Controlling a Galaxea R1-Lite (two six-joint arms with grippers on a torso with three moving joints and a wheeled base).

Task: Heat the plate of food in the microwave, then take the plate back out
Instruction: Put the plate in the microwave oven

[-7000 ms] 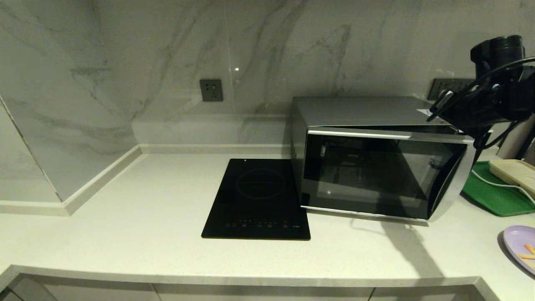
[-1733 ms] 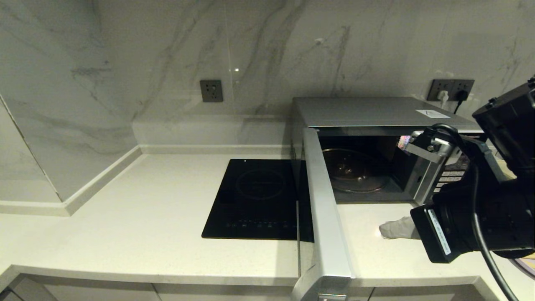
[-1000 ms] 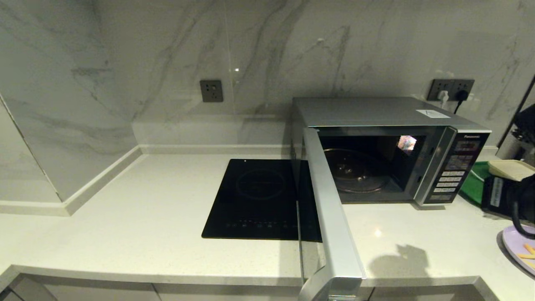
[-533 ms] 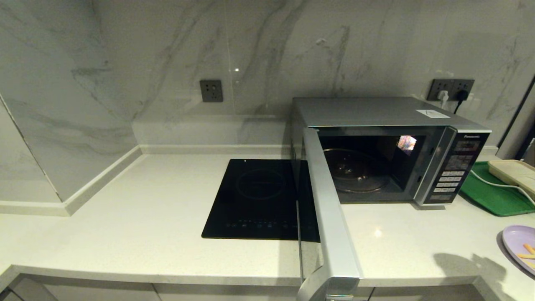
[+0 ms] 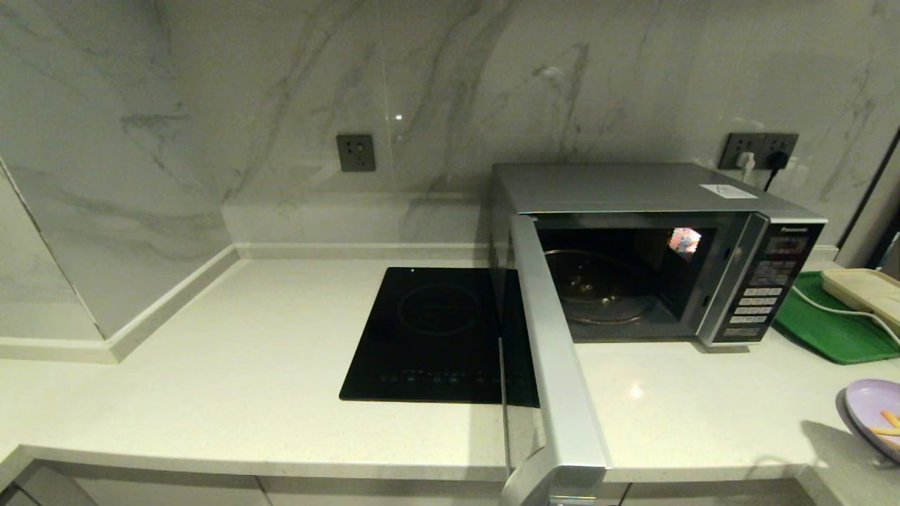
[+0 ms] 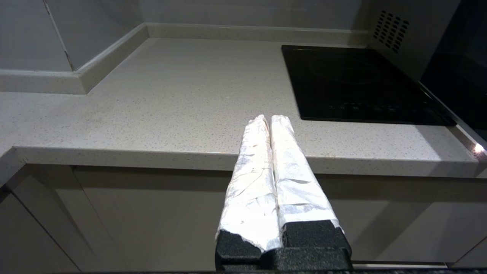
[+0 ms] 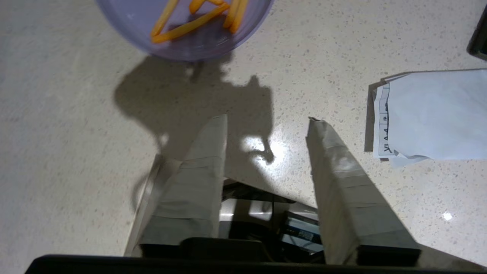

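One claw (image 7: 266, 121) (right) above counter (image 7: 76, 152)

Grey-veined marble wall (image 5: 281, 84) behind a pale speckled, perhaps stone, countertop (image 5: 211, 372).

The microwave (image 5: 654, 246) stands open and empty; the plate of food (image 5: 875, 416) lies on the counter's right edge.

- Plate of food (image 5: 875, 414): cut off by the right edge in the head view; only its lower rim shows in the right wrist view.
- Microwave (image 5: 633, 190) door: lower end leaves the picture.
- Paper sheet (image 7: 433, 114): printed text too small to read.
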